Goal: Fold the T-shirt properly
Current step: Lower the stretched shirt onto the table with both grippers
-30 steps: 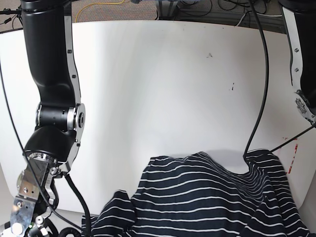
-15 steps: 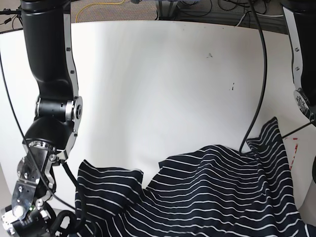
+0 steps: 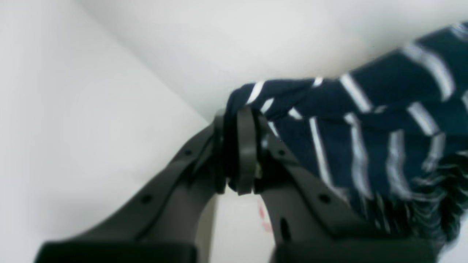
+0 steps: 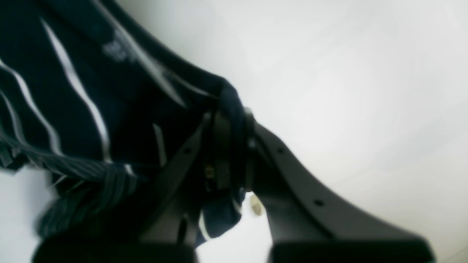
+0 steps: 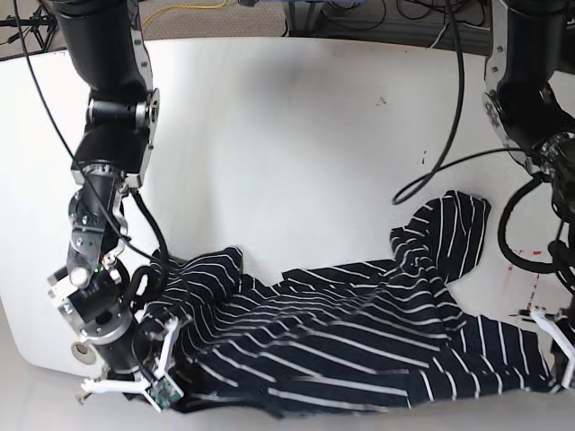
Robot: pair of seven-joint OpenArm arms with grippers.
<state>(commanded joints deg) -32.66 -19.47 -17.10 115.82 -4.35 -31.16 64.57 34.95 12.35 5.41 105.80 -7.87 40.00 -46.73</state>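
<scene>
The T-shirt (image 5: 359, 332), dark navy with thin white stripes, lies rumpled along the front of the white table (image 5: 287, 135). One part is flopped up at the right (image 5: 445, 224). My right gripper (image 5: 164, 366) is at the shirt's left end. In the right wrist view this gripper (image 4: 230, 124) is shut on a fold of the T-shirt (image 4: 84, 109). My left gripper (image 5: 559, 364) is at the shirt's right end. The left wrist view shows it (image 3: 239, 120) shut on a corner of the T-shirt (image 3: 365, 128).
Black cables (image 5: 449, 135) hang from the arm on the right and loop over the table beside the shirt. Small dark specks (image 5: 381, 101) mark the tabletop. A red mark (image 5: 535, 289) sits near the right edge. More cables (image 5: 359, 13) lie beyond the far edge.
The shirt was already spread wide along the front, and its near edge has come into view. Both arms have shifted, with the grippers at the shirt's two ends.
</scene>
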